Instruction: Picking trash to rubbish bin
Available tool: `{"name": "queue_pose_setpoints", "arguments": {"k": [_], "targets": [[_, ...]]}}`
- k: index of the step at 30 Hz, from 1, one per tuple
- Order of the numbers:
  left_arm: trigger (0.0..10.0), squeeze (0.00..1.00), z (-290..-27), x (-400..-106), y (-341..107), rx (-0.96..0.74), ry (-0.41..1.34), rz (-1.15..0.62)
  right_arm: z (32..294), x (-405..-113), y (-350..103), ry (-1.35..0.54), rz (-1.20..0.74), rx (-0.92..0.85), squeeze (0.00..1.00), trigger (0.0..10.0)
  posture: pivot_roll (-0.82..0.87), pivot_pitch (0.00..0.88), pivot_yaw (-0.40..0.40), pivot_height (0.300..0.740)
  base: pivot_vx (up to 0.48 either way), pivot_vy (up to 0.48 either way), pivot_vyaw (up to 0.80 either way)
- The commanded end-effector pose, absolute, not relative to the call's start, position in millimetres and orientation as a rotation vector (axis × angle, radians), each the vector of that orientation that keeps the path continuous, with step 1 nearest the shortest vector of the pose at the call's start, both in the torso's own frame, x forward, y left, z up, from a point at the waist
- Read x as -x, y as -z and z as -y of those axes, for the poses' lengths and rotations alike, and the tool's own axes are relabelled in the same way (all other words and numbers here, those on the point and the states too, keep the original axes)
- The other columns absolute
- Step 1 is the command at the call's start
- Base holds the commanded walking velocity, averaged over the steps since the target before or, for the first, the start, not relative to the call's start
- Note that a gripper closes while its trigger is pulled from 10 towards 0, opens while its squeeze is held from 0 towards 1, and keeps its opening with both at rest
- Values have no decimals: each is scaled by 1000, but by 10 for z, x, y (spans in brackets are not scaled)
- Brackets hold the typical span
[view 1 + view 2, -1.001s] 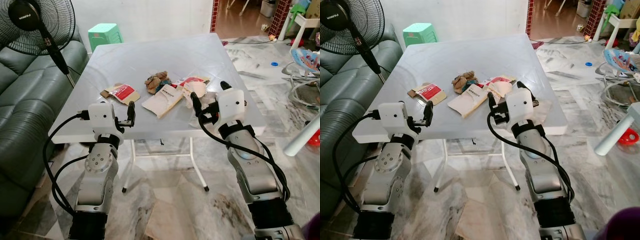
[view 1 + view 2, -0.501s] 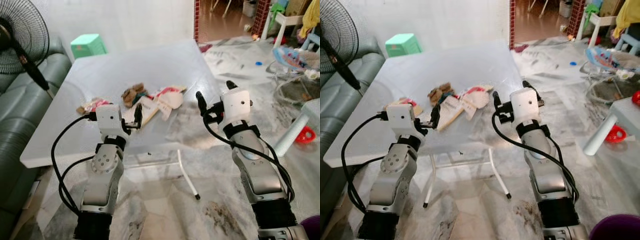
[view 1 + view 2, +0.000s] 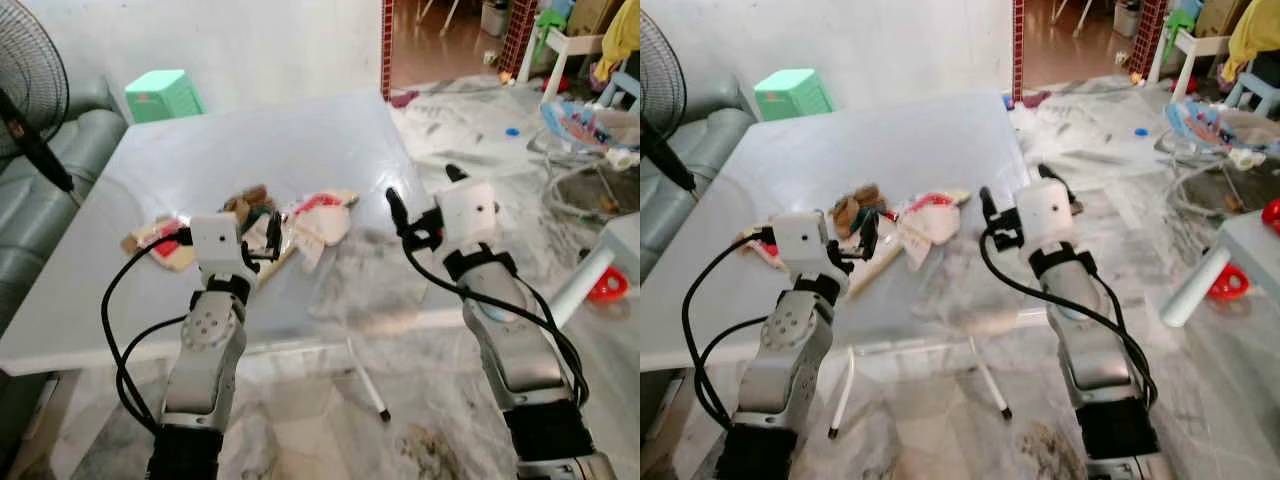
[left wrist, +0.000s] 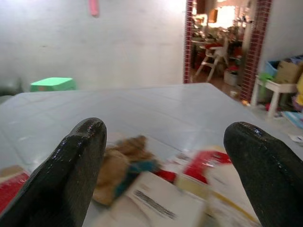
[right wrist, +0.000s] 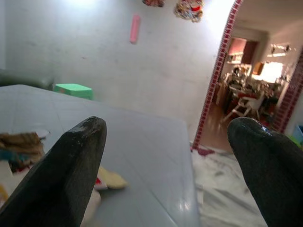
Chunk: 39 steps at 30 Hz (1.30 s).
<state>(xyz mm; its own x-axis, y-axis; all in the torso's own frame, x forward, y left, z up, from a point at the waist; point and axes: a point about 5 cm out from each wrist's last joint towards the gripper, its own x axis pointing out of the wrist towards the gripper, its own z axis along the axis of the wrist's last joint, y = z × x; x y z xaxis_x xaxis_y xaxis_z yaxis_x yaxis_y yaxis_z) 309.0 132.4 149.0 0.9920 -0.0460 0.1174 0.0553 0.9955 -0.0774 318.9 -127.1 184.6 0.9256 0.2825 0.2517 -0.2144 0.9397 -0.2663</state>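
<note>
A heap of trash lies mid-table on the pale grey table [image 3: 300,130]: a brown crumpled wad [image 3: 245,197], a red and white wrapper [image 3: 325,204], a white paper packet [image 3: 278,243] and a torn red cardboard piece [image 3: 158,245]. My left gripper [image 3: 258,236] is open, low over the near side of the heap, facing the wad [image 4: 120,158] and the wrapper [image 4: 203,163]. To the right of the heap, my right gripper [image 3: 420,190] is open and holds nothing; the trash [image 5: 19,142] lies off to its side.
A standing fan [image 3: 30,90] and a dark green sofa [image 3: 45,190] are on the left. A green stool [image 3: 160,95] stands behind the table. Toys, a baby bouncer [image 3: 600,115] and a white pole [image 3: 600,280] crowd the marble floor on the right.
The camera has come closer to the table and swung right. Both arms now reach over the table's near edge, the left gripper nearer the trash. Both grippers stay open.
</note>
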Motion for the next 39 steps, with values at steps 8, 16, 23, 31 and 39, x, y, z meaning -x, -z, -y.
{"name": "queue_pose_setpoints", "arguments": {"k": [8, 16, 23, 31, 39], "targets": [[10000, 0, -1541, -3082, -1361, 91, -128, 42, 1072, -3120, -1877, -392, 327, 258, 0, 10000, -43, 18, 72, 740, 0, 0, 200], [10000, 0, -1563, -3083, -1299, 120, -159, -12, 1068, -3124, -1866, -390, 315, 246, 0, 10000, -45, 21, 71, 740, 0, 0, 469], [10000, 0, -1494, -3067, -1009, 276, -105, -225, 1061, -3126, -1870, -402, 307, 248, 0, 10000, -46, 25, 68, 740, 0, 0, 0], [10000, 0, -1320, -3080, -875, 320, 32, -337, 993, -3015, -1794, -567, 223, 260, 0, 10000, -56, 32, 68, 740, 0, 0, 0], [10000, 0, -1236, -3178, -852, 405, 83, -372, 1006, -2923, -1781, -623, 193, 265, 0, 10000, -68, 39, 69, 740, 0, 0, 0]]}}
